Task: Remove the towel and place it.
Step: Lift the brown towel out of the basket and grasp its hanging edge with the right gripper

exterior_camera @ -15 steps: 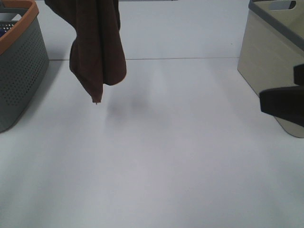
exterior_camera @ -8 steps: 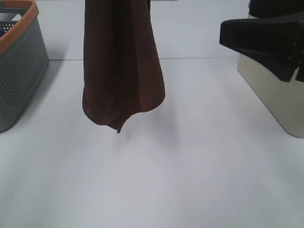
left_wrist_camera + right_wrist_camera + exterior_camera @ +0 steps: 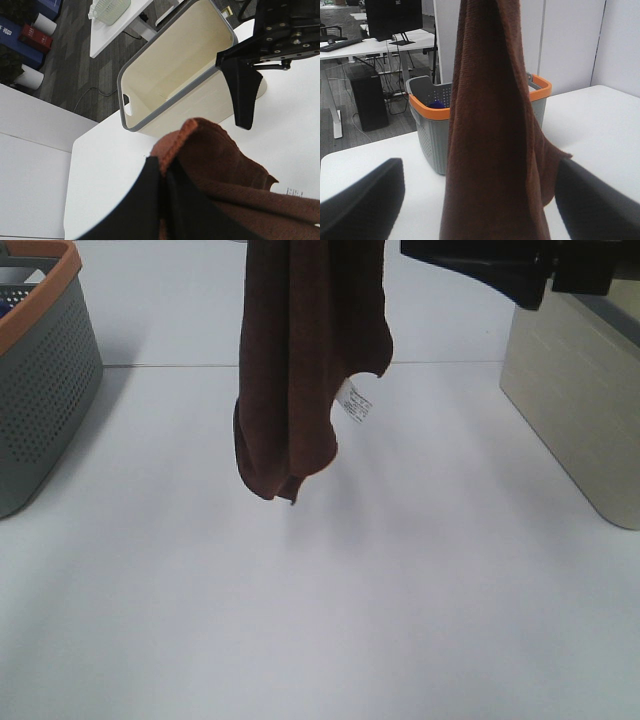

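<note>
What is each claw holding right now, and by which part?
The left claw is shut on the towel, pinching a bunched fold at its top; the rest hangs free. The right claw is open, holding nothing.

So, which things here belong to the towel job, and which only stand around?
Job: towel; left tool, shut on it; right tool, open, facing it.
Standing around: grey basket with orange rim; beige bin; white table.

Office-like lab: desk (image 3: 375, 46), monitor (image 3: 395, 17), computer tower (image 3: 367, 97), partition panels (image 3: 565, 45) behind white worktable (image 3: 400, 620).
</note>
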Tool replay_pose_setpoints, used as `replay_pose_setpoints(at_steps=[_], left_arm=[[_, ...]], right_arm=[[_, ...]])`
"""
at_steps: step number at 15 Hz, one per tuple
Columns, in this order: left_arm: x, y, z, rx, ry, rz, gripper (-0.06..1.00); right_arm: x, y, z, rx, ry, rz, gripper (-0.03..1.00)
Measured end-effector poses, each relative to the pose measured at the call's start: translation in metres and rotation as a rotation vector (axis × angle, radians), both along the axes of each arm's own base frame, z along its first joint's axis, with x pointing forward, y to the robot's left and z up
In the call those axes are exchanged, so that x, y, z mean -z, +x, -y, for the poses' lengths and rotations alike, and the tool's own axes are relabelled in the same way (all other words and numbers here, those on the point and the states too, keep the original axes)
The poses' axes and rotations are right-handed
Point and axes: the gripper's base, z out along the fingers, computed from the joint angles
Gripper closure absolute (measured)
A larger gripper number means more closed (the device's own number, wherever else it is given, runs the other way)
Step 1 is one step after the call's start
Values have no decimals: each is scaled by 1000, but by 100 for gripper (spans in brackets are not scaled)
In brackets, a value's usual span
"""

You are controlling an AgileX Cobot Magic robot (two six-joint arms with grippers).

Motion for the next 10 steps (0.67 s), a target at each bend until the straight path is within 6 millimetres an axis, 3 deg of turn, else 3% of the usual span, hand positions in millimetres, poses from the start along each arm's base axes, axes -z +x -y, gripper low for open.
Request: replay_pose_setpoints(at_steps=[10], left_arm=[[5, 3, 10, 86, -60, -35, 94]], right_arm=[[32, 32, -4, -36, -88, -30, 26]])
